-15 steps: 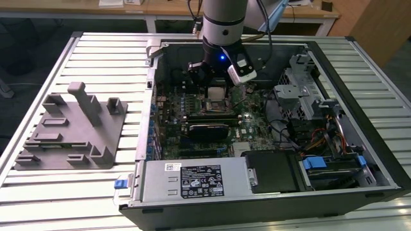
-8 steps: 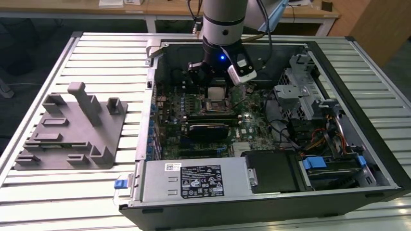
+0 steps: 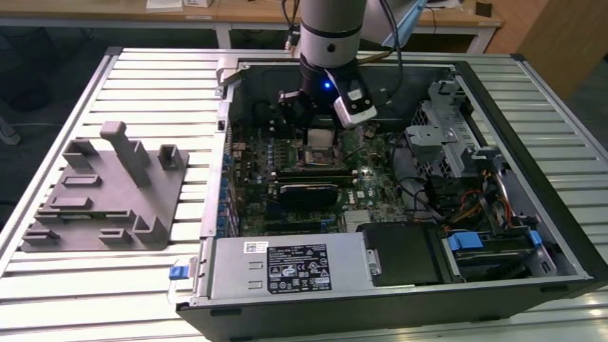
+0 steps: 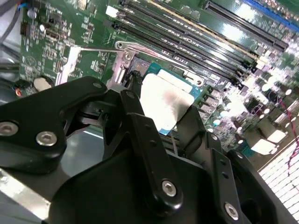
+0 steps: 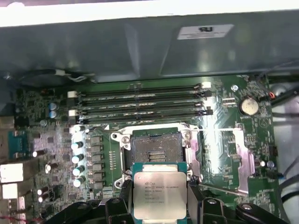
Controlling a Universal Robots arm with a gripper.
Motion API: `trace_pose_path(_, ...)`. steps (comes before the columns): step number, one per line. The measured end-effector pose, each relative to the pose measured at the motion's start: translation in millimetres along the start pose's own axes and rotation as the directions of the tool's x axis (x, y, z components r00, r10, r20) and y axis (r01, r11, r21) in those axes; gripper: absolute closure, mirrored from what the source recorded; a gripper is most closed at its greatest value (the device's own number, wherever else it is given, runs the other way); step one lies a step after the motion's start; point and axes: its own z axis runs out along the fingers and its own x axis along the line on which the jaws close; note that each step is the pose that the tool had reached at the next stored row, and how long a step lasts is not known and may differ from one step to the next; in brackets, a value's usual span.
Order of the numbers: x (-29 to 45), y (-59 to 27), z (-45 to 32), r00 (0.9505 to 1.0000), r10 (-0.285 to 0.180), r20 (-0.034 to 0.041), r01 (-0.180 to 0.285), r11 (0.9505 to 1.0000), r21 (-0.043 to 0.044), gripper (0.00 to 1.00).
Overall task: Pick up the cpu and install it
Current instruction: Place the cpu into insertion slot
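A slatted, ribbed metal surface (image 3: 95,299) carries an open black computer case (image 3: 380,317) and, at the exterior view's left, a grey plastic fixture (image 3: 105,196) with upright posts. Inside the case lies a green motherboard (image 5: 224,140) with long dark memory slots (image 5: 140,102) and a square socket (image 5: 156,144), open within its bright metal frame. The arm's black hand (image 5: 160,207) is closed on the cpu (image 5: 160,189), one finger (image 4: 135,109) on each of two opposite edges. The chip is flat and square, with a silvery-beige metal lid and a thin blue-green rim, and it hangs close over the socket, not seated in it.
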Motion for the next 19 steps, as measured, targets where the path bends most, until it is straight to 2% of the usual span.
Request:
trace_pose_path(3,0.0,0.0,0.1,0.9985,0.054,0.0028,-0.054,0.9986,0.0013,0.46)
trace_pose_path(5,0.0,0.0,0.2,0.9958,0.091,0.0047,-0.091,0.9958,0.0022,0.46)
trace_pose_path(10,0.0,0.0,0.5,0.9836,0.180,0.0096,-0.180,0.9836,0.0039,0.46)
trace_pose_path(15,0.1,-0.1,0.8,0.9630,0.269,0.0147,-0.269,0.9630,0.0052,0.46)
trace_pose_path(19,0.0,-0.1,1.0,0.9411,0.338,0.0188,-0.338,0.9412,0.0059,0.46)
